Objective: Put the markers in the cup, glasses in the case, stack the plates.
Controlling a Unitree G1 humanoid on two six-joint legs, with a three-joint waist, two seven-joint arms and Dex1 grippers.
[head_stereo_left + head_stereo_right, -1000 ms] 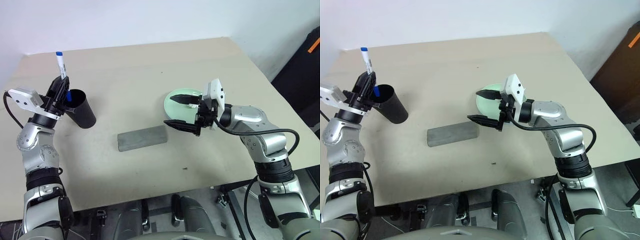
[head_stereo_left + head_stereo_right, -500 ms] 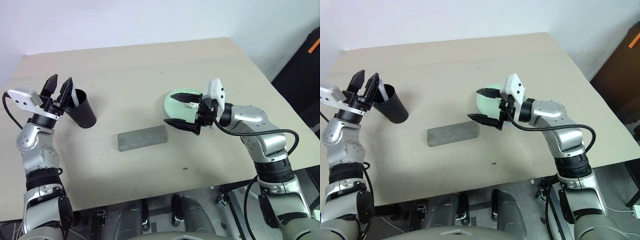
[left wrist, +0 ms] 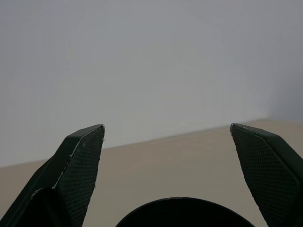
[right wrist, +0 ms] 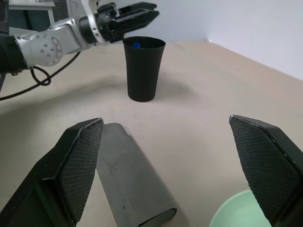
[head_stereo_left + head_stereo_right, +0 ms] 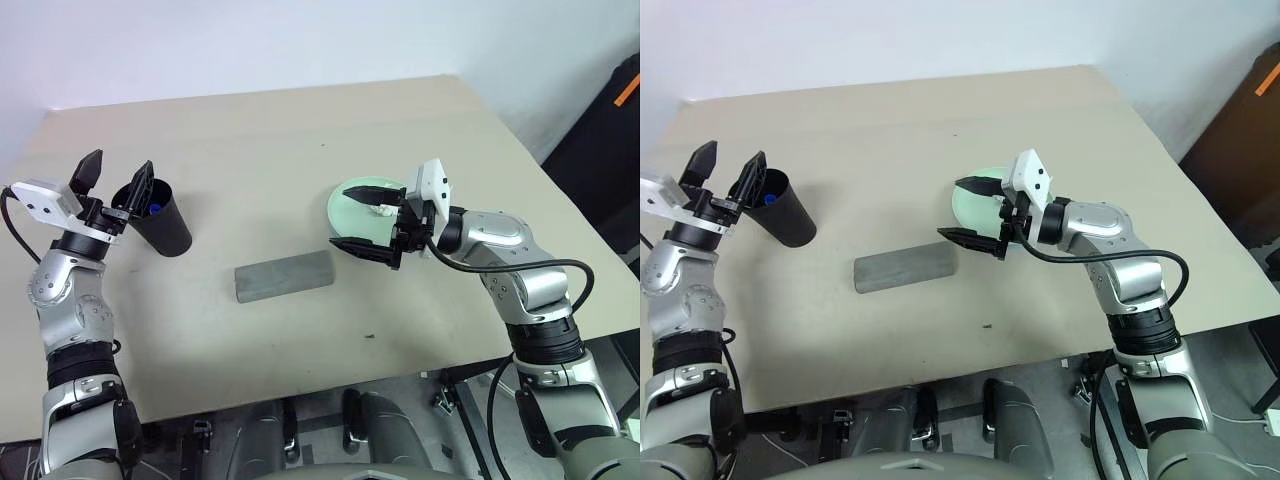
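**Both hands spread wide, blue-capped marker standing in the cup**

On the beige worktop (image 5: pixel 260 130) the black cup (image 5: pixel 165 220) stands upright toward nine o'clock, and a blue marker cap (image 5: pixel 154 210) shows just inside its rim. The left hand (image 5: pixel 117 176) hovers over the cup's mouth at its ten o'clock side, fingers spread as far apart as they go, with nothing between them; in the right wrist view its fingertips sit just above the rim, apart from it.

The grey case (image 5: pixel 284 275) lies flat near the middle of the worktop, closed, at about four o'clock from the cup and well apart from it. At two o'clock from the case rests the pale mint green plate (image 5: pixel 350 208), partly covered by the right hand (image 5: pixel 369 222). That hand points toward nine o'clock, its two black fingers splayed wide and empty, one over the plate's far edge and the other just over its near edge, between plate and case. The fingers do not touch the plate.
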